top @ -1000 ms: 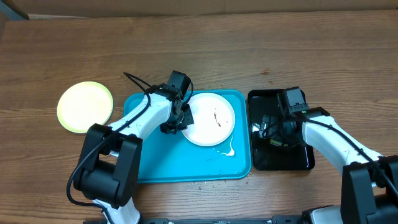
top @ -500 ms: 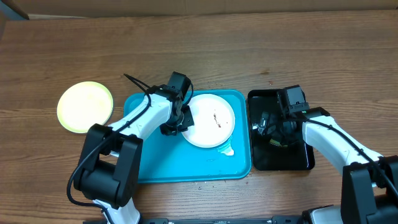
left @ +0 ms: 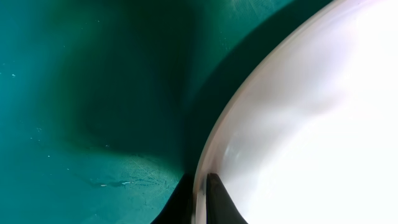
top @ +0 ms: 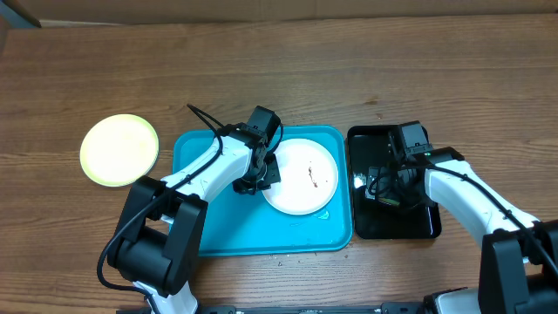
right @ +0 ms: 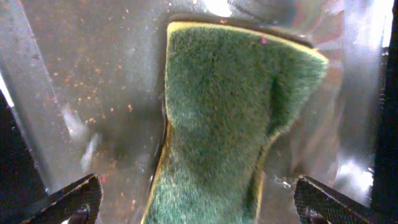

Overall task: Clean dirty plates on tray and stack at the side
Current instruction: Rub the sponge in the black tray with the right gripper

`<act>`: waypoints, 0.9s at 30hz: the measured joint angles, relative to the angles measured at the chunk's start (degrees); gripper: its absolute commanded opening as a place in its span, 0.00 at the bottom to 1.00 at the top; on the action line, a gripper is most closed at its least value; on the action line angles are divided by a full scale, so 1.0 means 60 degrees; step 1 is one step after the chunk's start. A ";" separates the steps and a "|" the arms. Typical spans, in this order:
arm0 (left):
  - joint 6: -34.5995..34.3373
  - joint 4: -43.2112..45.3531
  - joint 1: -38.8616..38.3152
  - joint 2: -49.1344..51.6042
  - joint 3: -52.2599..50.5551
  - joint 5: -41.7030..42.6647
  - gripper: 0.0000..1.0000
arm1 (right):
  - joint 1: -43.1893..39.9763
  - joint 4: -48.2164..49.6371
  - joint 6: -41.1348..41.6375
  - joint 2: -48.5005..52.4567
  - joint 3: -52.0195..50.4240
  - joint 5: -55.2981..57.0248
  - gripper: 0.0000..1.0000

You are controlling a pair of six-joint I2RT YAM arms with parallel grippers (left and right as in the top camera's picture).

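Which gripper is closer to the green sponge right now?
Right. The right gripper hangs open directly over the sponge, a finger on either side. The left gripper is over on the blue tray, shut on the white plate's rim.

Turquoise tray (top: pixel 227 228); white plate (top: pixel 295 190), brown-smeared; yellow-green plate (top: pixel 119 150); green sponge (right: pixel 224 124).

No writing, label or number is legible on the white plate (top: pixel 301 179) or tray (top: pixel 228 228).
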 measured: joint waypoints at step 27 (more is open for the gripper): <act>0.0000 0.0033 0.0000 -0.0007 -0.0007 0.0000 0.04 | 0.0000 -0.0430 0.0084 -0.0459 -0.0455 0.0295 0.82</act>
